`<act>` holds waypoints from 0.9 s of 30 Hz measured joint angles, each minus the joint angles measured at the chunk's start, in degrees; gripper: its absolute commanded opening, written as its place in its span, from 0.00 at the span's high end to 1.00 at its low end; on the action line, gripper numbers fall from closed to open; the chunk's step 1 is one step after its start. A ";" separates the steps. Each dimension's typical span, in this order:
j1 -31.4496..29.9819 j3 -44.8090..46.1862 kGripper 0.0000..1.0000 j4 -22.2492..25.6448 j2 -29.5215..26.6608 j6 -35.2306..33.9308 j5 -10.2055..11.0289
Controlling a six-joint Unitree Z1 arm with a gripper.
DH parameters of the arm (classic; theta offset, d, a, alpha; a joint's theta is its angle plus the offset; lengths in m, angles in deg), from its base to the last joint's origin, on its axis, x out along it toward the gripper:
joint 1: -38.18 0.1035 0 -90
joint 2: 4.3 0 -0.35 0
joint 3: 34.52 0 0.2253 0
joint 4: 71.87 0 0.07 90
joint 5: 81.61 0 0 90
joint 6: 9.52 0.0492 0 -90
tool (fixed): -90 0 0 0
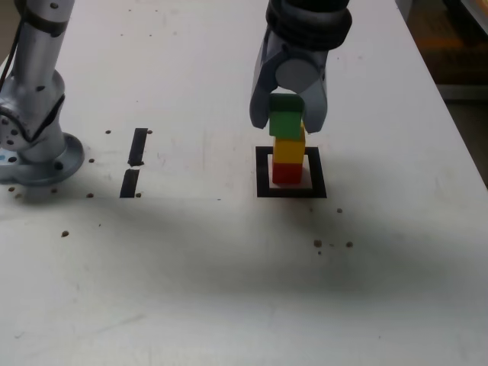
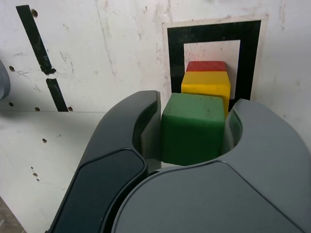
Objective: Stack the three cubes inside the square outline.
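Green cube over the yellow one, set off toward the exterior view's left

The gripper (image 1: 287,124) has the green cube (image 1: 285,123) clasped between its two fingers, one on each side. This is the only arm in play, and it reaches in over the yellow cube (image 1: 288,152), my landmark here. From the fingers, the yellow cube lies below and slightly toward the exterior view's right: a strip of its top shows past the green cube on that side. The wrist view also shows the yellow top uncovered alongside the green one, so the two look out of line. Whether their faces touch I cannot tell.

Directly under the yellow cube is the red cube (image 1: 287,174), and around that stack's foot runs the square outline (image 1: 264,175). All the blocks are cubes, so none has a long axis to match; the green cube stands about upright, its sides roughly parallel to the yellow cube's. The coming move likely turns on centring green over yellow before letting go. Released off-centre, it could tip or nudge the yellow cube.
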 measured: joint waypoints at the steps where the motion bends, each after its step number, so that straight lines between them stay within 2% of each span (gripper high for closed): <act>1: 0.15 0.00 0.74 0.00 0.00 0.00 0.20; 20: 0.42 0.59 0.62 -1.59 0.02 0.00 0.17; 22: 0.48 1.07 0.55 -2.10 0.13 0.00 -0.25; 27: 0.64 2.39 0.22 -2.89 0.28 0.00 -1.22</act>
